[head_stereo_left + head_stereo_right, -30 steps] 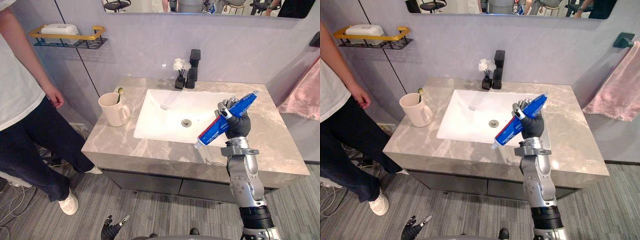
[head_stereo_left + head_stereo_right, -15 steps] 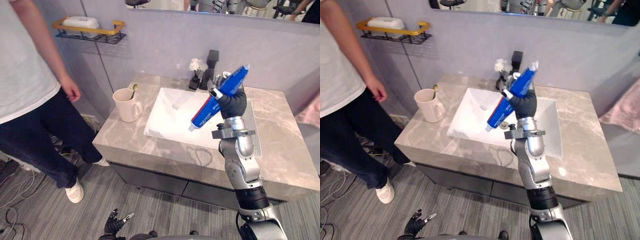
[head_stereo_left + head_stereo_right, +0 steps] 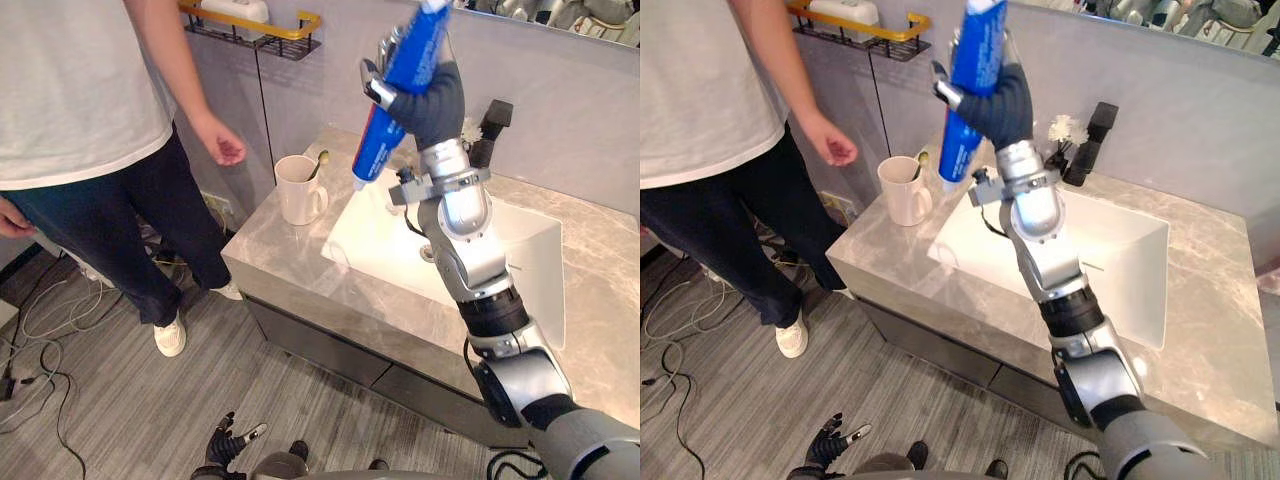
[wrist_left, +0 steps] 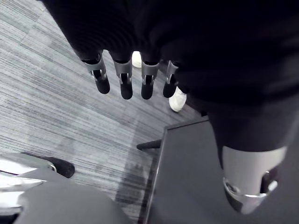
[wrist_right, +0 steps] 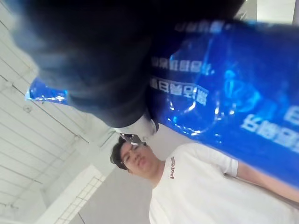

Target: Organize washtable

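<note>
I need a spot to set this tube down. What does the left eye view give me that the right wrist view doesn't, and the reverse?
Left eye view: a cream ceramic mug on the grey marble counter, left of the white rectangular sink, with a black faucet behind.
Right wrist view: a white panelled ceiling.
Both: the large blue toothpaste tube gripped in the right hand, held high, and a person in a white T-shirt.
</note>
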{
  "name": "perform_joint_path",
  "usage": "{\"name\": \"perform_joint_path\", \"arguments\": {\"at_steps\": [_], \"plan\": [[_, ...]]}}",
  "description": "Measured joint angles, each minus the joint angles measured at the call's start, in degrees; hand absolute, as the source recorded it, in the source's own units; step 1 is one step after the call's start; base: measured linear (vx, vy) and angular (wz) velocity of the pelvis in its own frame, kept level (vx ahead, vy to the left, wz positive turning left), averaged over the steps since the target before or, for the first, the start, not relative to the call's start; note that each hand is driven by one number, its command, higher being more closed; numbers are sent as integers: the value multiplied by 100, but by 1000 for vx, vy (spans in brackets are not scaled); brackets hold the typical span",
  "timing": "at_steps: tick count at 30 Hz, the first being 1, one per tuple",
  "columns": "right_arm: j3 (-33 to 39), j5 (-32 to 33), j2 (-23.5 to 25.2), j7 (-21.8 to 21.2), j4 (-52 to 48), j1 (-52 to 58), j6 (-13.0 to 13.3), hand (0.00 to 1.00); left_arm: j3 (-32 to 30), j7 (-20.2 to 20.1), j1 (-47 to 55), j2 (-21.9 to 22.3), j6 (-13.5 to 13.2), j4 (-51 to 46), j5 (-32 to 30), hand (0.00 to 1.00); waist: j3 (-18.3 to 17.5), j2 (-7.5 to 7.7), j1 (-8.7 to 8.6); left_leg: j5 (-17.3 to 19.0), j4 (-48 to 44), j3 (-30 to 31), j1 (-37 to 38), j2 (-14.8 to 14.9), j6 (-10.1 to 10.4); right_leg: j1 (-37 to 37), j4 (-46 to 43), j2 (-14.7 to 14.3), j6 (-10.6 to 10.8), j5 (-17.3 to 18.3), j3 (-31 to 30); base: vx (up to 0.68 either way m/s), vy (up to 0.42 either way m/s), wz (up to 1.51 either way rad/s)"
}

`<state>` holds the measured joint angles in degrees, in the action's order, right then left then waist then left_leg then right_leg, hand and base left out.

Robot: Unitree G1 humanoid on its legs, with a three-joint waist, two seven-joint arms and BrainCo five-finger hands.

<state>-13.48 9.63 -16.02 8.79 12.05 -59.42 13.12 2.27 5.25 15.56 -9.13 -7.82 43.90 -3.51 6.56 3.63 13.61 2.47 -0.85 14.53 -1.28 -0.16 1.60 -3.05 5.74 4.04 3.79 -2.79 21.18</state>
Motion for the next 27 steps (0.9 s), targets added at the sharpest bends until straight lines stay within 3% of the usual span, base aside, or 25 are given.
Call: {"name": "perform_joint_path", "arguments": {"at_steps": [3,8,19,27], "plan": [[-54,-29,-3,206,488,-454,-27,100,1,1,-6,-18,2,-1,-7,0,57,28,60,1,-114,103,-101,-29,7,48,0,-1,0,0,73,27,10,20],[-65,-208,11,444,1260,-954,-131,100,185,22,-109,-98,-4,-37,-6,0,216,41,298,8,-173,134,-198,-24,18,86,0,2,2,3,80,-19,8,6],[-81,-253,229,714,2122,-1550,-324,100,367,136,-217,-200,-2,-71,18,0,530,62,462,39,-362,266,-537,-4,64,283,0,-46,-19,6,200,-13,1,6],[-83,-249,255,728,2340,-1583,-466,100,429,253,-218,-240,-3,-167,63,0,728,66,480,51,-413,270,-623,-10,80,337,-1,-46,-26,11,194,5,2,2]]}}
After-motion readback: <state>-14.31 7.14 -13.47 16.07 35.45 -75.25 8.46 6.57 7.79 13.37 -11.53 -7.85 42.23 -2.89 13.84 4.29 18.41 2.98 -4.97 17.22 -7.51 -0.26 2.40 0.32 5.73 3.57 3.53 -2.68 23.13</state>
